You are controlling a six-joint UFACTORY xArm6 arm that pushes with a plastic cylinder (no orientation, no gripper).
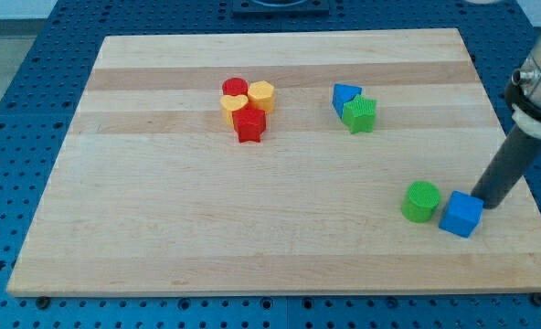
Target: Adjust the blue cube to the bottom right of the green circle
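My tip (pixel 486 203) touches the blue cube (pixel 461 214) at its upper right, just right of the green circle (pixel 421 201); no fingers exist, so nothing is held.

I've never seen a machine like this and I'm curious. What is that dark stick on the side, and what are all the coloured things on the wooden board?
The dark stick is the end of a robot arm. It has no hand, so it holds nothing; it only pushes things. Its lower end, my tip, rests on the wooden board, right next to the blue cube, at the cube's upper right.

There is just one picture, taken from a camera looking down at the board from one side.

Just to the left of the blue cube stands the green circle, a short round block. Higher up are a blue triangle and a green star, close together. Further left is a small cluster: a red round block, a yellow hexagon, a red star and another yellow block partly hidden among them.
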